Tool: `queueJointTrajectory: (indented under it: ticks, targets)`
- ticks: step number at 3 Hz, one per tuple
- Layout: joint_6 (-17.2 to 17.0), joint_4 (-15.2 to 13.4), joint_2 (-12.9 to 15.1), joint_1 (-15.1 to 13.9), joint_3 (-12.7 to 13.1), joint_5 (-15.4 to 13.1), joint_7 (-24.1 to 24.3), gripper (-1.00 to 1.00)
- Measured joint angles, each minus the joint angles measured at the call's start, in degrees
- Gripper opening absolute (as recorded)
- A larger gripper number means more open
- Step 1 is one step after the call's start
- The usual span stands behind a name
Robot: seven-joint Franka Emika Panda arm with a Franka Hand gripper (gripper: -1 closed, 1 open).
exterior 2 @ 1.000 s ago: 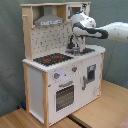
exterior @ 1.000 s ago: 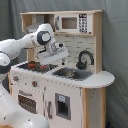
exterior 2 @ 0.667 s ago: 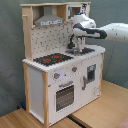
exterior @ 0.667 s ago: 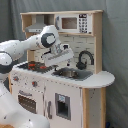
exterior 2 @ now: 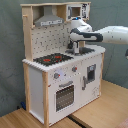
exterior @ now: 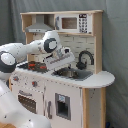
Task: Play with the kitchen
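While hand point(exterior: 75, 63) hovers over sink point(exterior: 73, 74), kitchen point(exterior 2: 60, 75) unlabelled

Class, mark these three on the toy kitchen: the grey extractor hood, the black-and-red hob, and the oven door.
Grey extractor hood point(exterior 2: 49, 20), second exterior view: middle of its sloped front.
Black-and-red hob point(exterior 2: 52, 59), second exterior view: centre of the cooktop.
Oven door point(exterior 2: 64, 97), second exterior view: its window.

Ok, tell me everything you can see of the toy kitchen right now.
The kitchen is a white and light-wood toy unit standing upright on a wooden floor. It has a pegboard back, a grey hood above a black hob with red rings, a microwave panel top right in the first exterior view, a sink with a dark tap, knobs and a closed oven door. The gripper hangs over the sink area.
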Motion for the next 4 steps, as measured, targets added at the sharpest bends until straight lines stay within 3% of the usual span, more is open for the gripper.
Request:
queueJointTrajectory:
  ticks: [2,4]
  targets:
    - [-0.2,0.0,0.1,-3.0,2.2,5.6,-9.5,1.00]
    - [-4.3,1.0,0.1,-6.1,5.1,7.7,-19.0,1.00]
